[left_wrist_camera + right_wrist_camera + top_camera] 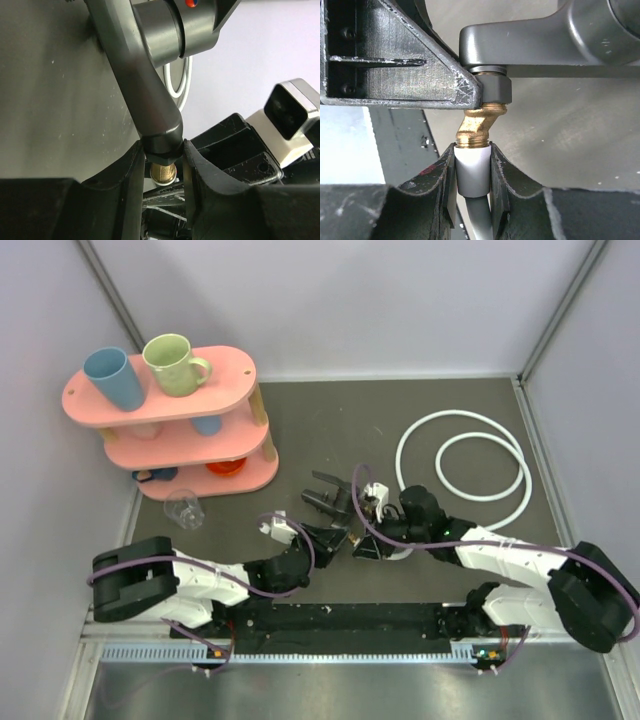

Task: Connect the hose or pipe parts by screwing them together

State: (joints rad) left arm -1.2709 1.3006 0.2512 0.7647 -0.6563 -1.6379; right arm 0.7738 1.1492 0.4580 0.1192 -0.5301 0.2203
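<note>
The black Y-shaped tap fitting (328, 496) hangs above the mat between both arms. My left gripper (161, 150) is shut on the fitting's black collar (161, 141), and a brass threaded end (162, 172) pokes out below it. My right gripper (472, 155) is shut on the white end sleeve (472, 172) of the hose, which butts against a bent brass end (479, 125) of the fitting (545, 37). The white hose (465, 465) lies in loops at the back right. In the top view the two grippers (335, 538) (362, 540) almost touch.
A pink three-tier shelf (240, 370) with a blue cup (115, 378) and a green mug (175, 364) stands at the back left. A clear glass (185, 508) lies in front of it. Grey walls enclose the dark mat (330, 420).
</note>
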